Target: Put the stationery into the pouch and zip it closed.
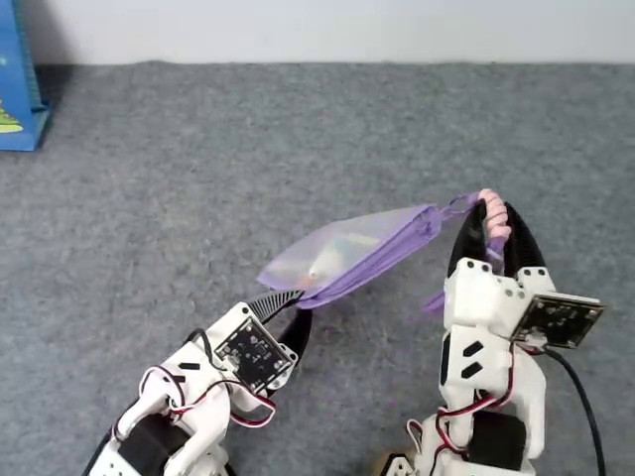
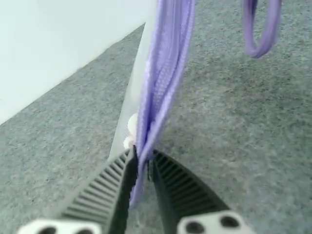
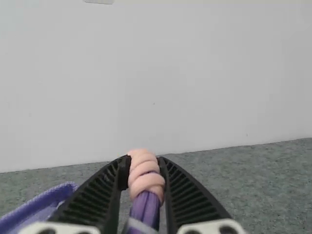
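Pouch [image 1: 347, 253]: translucent, purple-trimmed; near the middle of the high view, strung between the two grippers from a lower end at 7 o'clock to a raised end at 2 o'clock; small pale contents [image 1: 322, 266] visible through the wall, kind not discernible.

Zipper band [image 2: 163, 73]: purple; running lengthwise away from the left claw.

Purple loop [image 2: 261, 29]: hanging free near the pouch's far end.

Pink coil [image 1: 493, 213]: at the pouch's 2 o'clock end, atop a purple strand.

Left gripper [image 1: 288, 302]: at 7 o'clock of the pouch; claw pressed together on the zipper-band end, tips [image 2: 130, 163] pinching the fabric.

Right gripper [image 1: 493, 226]: at 2 o'clock of the pouch; claw pinching the pink coil [image 3: 144, 175].

Grey carpet [image 1: 198, 149]: beneath everything.

Blue box [image 1: 18, 79]: at the 10 o'clock corner, against the white wall [image 1: 347, 30].
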